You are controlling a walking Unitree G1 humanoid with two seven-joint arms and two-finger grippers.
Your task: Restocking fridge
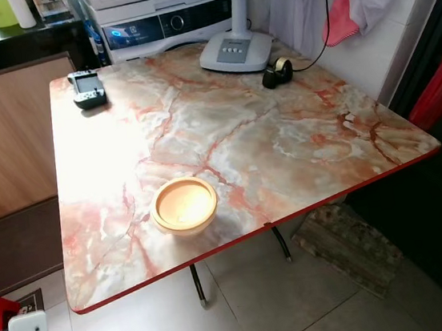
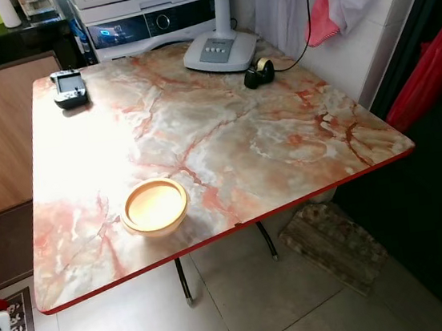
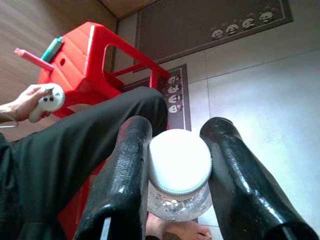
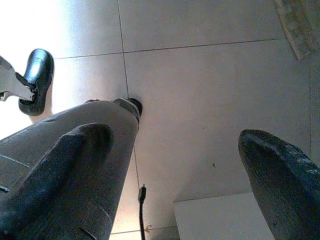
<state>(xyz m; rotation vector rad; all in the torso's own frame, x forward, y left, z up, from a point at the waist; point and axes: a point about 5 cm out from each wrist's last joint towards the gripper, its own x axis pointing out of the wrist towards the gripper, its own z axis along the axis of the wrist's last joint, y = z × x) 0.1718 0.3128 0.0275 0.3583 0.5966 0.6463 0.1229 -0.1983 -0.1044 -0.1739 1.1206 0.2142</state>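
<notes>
One clear jar with a white lid sits clamped in the left jaws; right jaws hang released above floor tiles.

Home kitchen, marble-top table, washing machine

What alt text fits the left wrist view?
The left gripper holds a clear jar with a white lid between its two black fingers, pointing down at a pale tiled floor. Beside it are a person's dark trouser leg and bare foot, a hand holding a white controller, a red plastic stool and a dark mat.
</notes>
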